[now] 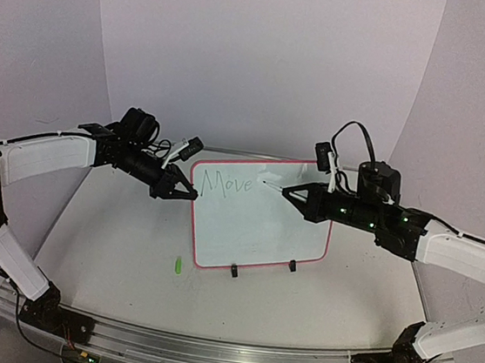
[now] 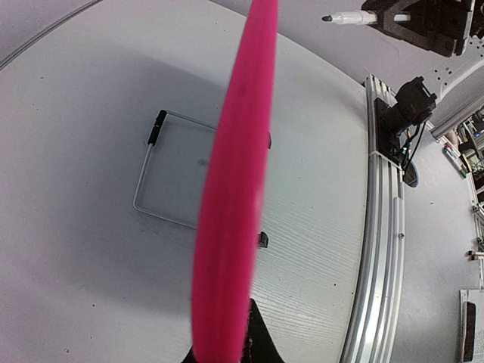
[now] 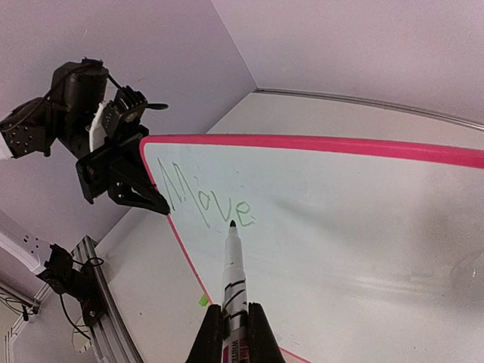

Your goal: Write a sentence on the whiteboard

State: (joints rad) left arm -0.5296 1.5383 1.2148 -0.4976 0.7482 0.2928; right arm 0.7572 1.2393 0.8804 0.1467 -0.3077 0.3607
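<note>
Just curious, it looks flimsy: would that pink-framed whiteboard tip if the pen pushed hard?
Probably, alone: the whiteboard stands on small clip feet and a thin wire stand. The left gripper clamps its edge, likely steadying it. Thin edge-on, so probably light.

- Top: high and far back, looking down on the whiteboard (image 1: pixel 259 227), which all views share.
- Left wrist: very close, along its edge.
- Right wrist: near, facing its front.
</note>
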